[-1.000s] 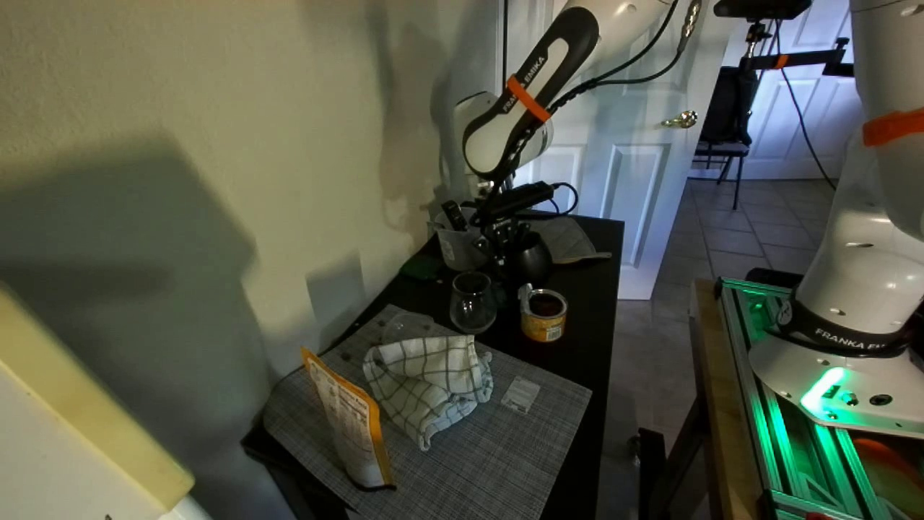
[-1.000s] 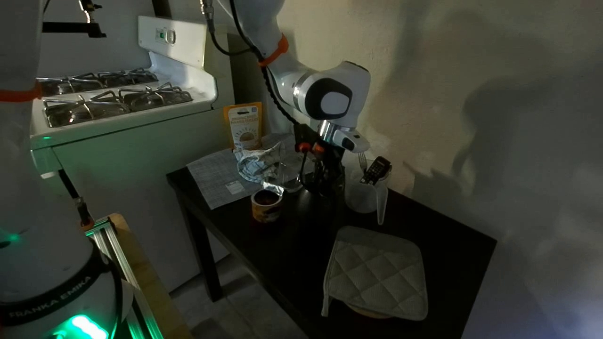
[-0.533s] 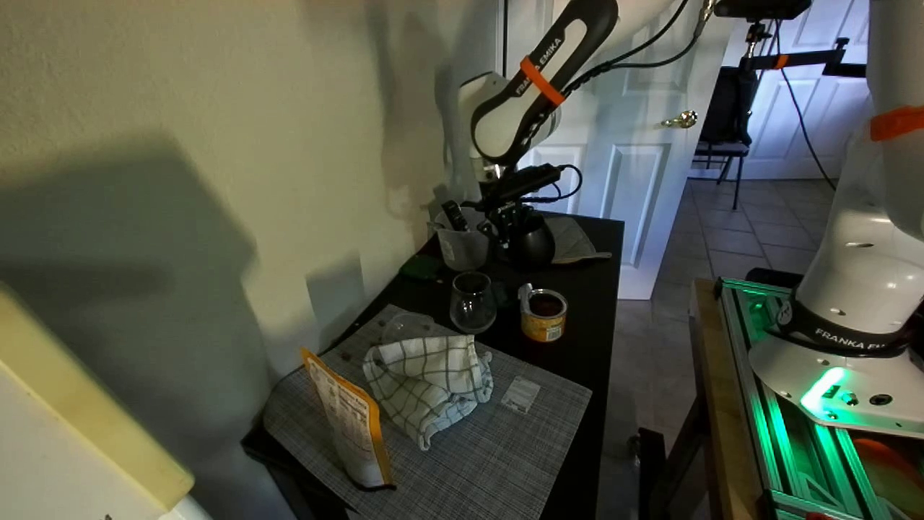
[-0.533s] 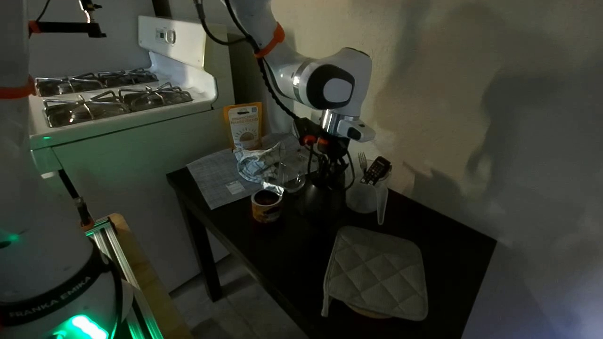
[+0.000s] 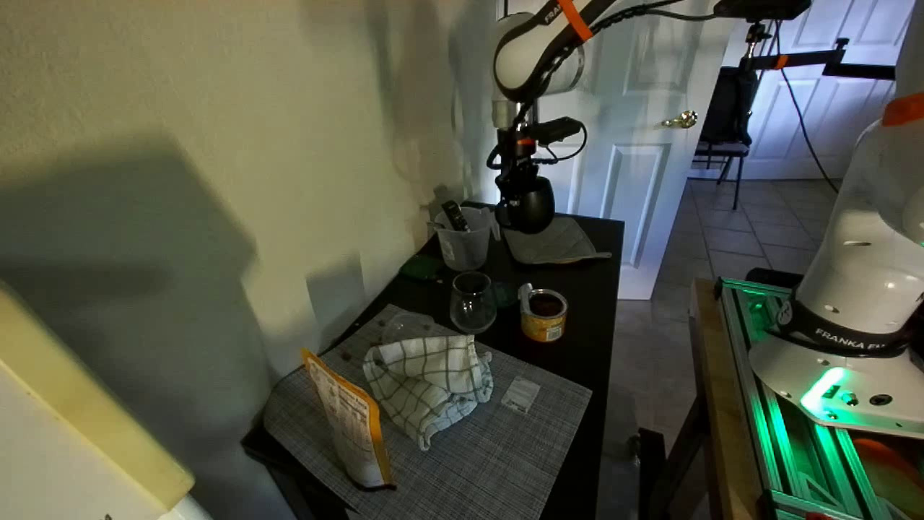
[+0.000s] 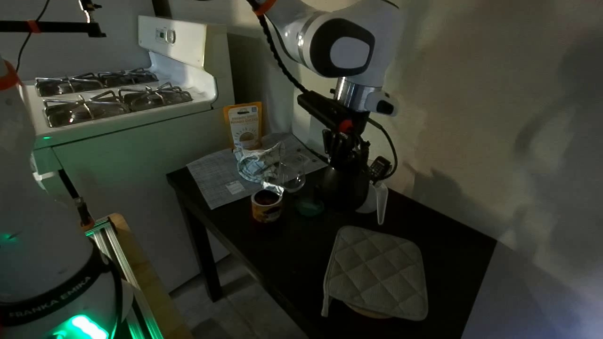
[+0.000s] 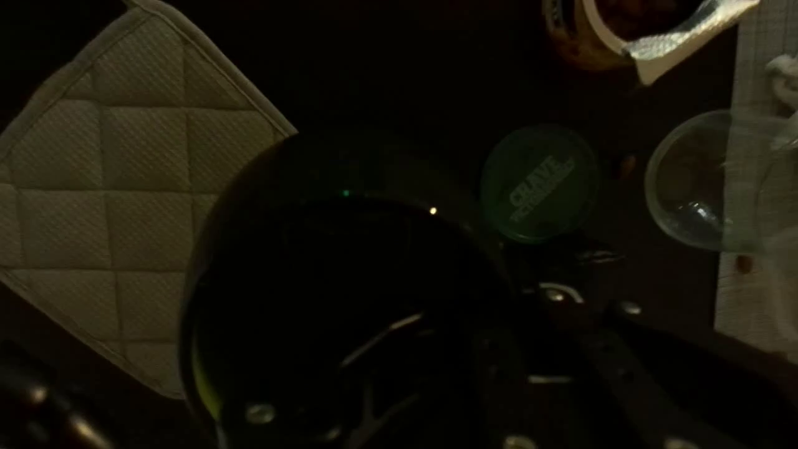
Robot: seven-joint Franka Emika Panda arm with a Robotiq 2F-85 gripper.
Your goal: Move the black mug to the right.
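The black mug [image 5: 534, 206] is dark and rounded. It hangs in the air above the dark table [image 5: 577, 303] at its far end, held by my gripper [image 5: 514, 189]. In an exterior view, the mug [image 6: 344, 190] is below my gripper [image 6: 347, 155], in front of the plastic jug. In the wrist view, the wide dark mouth of the mug [image 7: 349, 237] fills the middle, with the fingers of my gripper [image 7: 414, 355] at its near wall. The picture is very dark there, so the exact finger contact is hidden.
A quilted pot holder [image 6: 377, 273] lies near the mug. A clear jug [image 5: 462, 249] with a remote stands by the wall. A clear glass [image 5: 473, 307], an open can [image 5: 543, 321], a green lid [image 7: 540, 184], a checked towel [image 5: 433, 383] and a pouch [image 5: 350, 422] are also on the table.
The mug has risen off the table with my gripper. The arm has moved up, uncovering the green lid and more of the pot holder and the jug.
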